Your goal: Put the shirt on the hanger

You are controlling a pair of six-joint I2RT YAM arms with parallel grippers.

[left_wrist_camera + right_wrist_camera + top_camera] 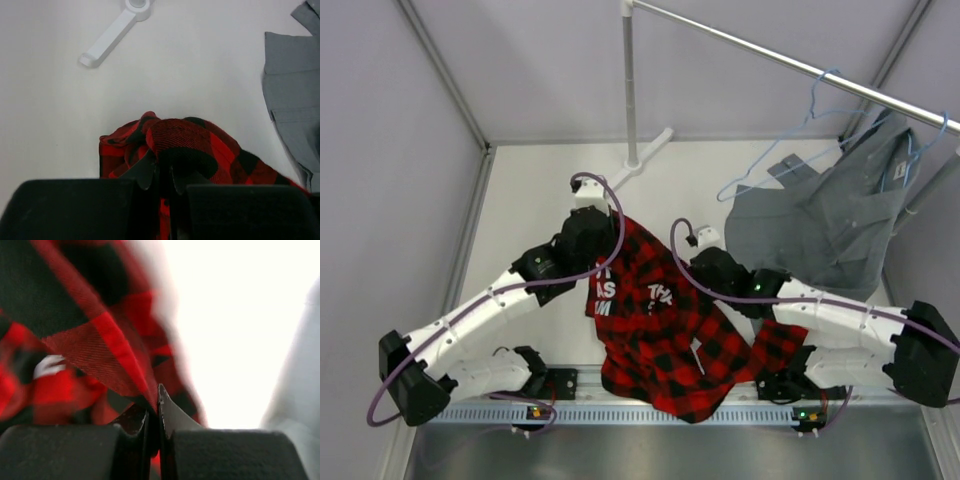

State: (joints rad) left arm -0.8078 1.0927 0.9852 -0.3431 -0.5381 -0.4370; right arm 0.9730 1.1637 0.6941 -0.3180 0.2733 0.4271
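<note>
Shirt-hanging task at its pick-up stage: a red-and-black buffalo-plaid flannel shirt (pixel 660 340) lies crumpled on the white table (pixel 540 210) between two white robot arms, its lower part draped over the near edge and white lettering showing on the plaid cloth. The left gripper (pixel 161 176) has its black fingers pressed together on a bunched fold at the shirt's far-left corner. The right gripper (pixel 156 412) is closed tight at the shirt's right side and appears to nip a thin edge of the plaid cloth, though that view is blurred.

A thin light-blue triangular hanger (pixel 775 147) hangs empty by its hook from the slanted metal rail (pixel 770 55), well apart from the shirt, just beside a plain grey garment (pixel 830 225) on a second hanger.

Next, likely, both arms must lift and spread the cloth to find the collar opening, then bring shirt and hanger together.
</note>
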